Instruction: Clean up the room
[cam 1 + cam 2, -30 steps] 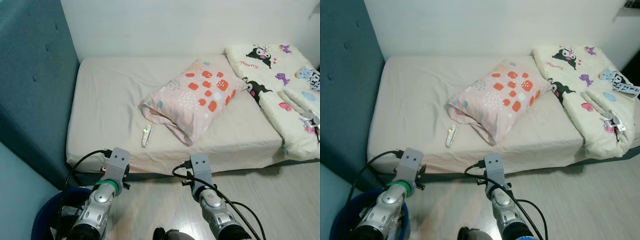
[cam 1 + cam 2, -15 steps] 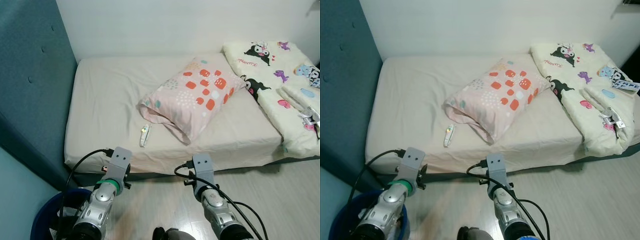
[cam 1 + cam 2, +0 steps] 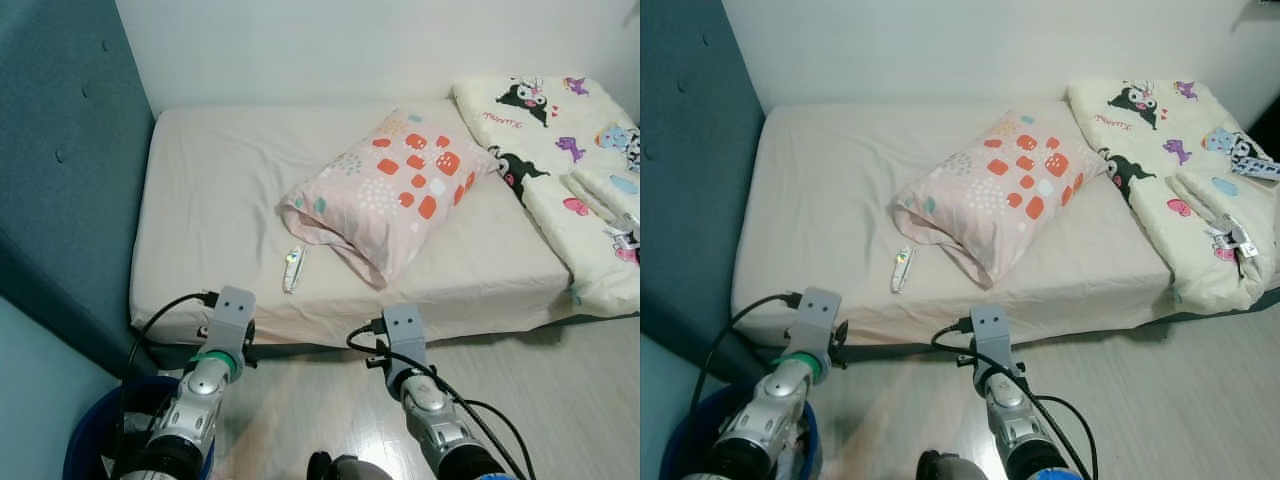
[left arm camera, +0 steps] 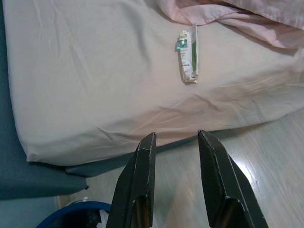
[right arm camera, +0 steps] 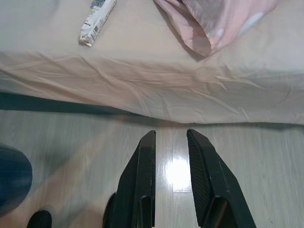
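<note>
1. A small crumpled wrapper (image 3: 292, 269), white with a green patch, is seen lying flat on the bed sheet (image 3: 220, 200), just beside the lower corner of the pillow (image 3: 385, 192) and near the bed's front edge; it is judged to be the litter to be cleared.
2. The wrapper is judged to be very light, thin and soft, and likely to crumple or slide on the sheet when pinched. Hold is best taken across its narrow middle, from above, so that the sheet is not caught with it.
3. The pillow, pink with orange and white spots, is laid askew across the middle of the bed, its open end toward the wrapper. It would be soft and bulky to handle.
4. A cream blanket with cartoon prints (image 3: 560, 150) is bunched beyond the pillow, on the far side from the wrapper.
5. The left gripper (image 4: 175, 142) is held over the floor just short of the bed's edge, its fingers parted and empty, pointed toward the wrapper.
6. The right gripper (image 5: 169, 140) is held beside it above the wooden floor (image 5: 247, 175), fingers likewise parted with nothing between them.
7. A blue bin (image 3: 85, 455) stands on the floor below the left arm, well apart from the wrapper.
</note>
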`<state>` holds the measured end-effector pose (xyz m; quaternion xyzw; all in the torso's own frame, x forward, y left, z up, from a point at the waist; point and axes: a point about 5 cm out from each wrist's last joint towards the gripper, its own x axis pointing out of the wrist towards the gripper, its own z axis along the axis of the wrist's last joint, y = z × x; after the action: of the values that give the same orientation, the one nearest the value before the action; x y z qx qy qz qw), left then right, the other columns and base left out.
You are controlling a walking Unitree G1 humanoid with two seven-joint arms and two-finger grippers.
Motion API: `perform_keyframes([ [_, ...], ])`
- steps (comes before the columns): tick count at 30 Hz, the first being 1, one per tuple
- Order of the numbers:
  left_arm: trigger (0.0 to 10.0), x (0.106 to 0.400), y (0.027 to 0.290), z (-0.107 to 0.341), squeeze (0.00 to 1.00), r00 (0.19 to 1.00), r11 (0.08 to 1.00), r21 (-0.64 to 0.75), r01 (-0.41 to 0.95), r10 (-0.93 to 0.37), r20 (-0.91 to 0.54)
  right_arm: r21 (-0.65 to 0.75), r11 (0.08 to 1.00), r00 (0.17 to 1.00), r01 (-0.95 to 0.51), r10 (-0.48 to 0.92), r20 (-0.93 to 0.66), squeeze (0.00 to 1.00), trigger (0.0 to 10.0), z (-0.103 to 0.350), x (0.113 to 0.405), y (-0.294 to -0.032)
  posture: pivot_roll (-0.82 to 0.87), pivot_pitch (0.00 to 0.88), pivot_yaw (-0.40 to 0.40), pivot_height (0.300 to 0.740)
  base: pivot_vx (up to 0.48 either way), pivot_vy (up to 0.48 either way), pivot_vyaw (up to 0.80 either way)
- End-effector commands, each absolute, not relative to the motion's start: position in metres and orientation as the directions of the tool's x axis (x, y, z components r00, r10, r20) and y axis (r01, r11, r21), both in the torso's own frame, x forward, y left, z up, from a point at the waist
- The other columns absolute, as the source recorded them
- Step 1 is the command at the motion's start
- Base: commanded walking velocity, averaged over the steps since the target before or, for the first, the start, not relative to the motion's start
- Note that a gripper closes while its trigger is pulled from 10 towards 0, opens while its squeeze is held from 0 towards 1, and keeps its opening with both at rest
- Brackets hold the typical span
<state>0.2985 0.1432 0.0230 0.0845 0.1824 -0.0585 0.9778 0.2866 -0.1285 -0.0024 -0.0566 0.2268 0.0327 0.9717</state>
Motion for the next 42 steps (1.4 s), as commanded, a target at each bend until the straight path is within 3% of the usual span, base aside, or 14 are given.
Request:
perform_keyframes([
  [1,10.0,0.2949,0.1454,0.0168,0.00,0.919,0.988,0.108,0.112,-0.062,-0.389,-0.090,0.993,0.892,-0.070,0.022,-0.451,0.00,10.0,-0.0061,0.2831,-0.1327,-0.01,0.087,-0.003,0.740,0.000,0.000,0.00],
  [11,10.0,0.2947,0.1482,0.0150,0.00,0.916,0.995,0.078,0.070,-0.034,-0.400,-0.086,0.996,0.918,-0.024,-0.012,-0.396,0.00,10.0,-0.0009,0.2842,-0.1381,-0.01,0.080,0.004,0.740,0.000,-0.072,0.00],
  [37,10.0,0.2913,0.1481,0.0118,0.00,0.910,0.993,0.090,0.082,-0.037,-0.412,-0.080,0.996,0.916,-0.027,-0.007,-0.401,0.00,10.0,-0.0028,0.2824,-0.1361,-0.01,0.071,0.004,0.740,0.000,-0.471,0.00],
  [42,10.0,0.2919,0.1427,0.0121,0.00,0.903,0.982,0.119,0.145,-0.082,-0.423,-0.078,0.997,0.916,-0.026,-0.007,-0.400,0.00,10.0,-0.0031,0.2823,-0.1357,-0.01,0.062,0.007,0.740,0.000,0.337,0.00],
])
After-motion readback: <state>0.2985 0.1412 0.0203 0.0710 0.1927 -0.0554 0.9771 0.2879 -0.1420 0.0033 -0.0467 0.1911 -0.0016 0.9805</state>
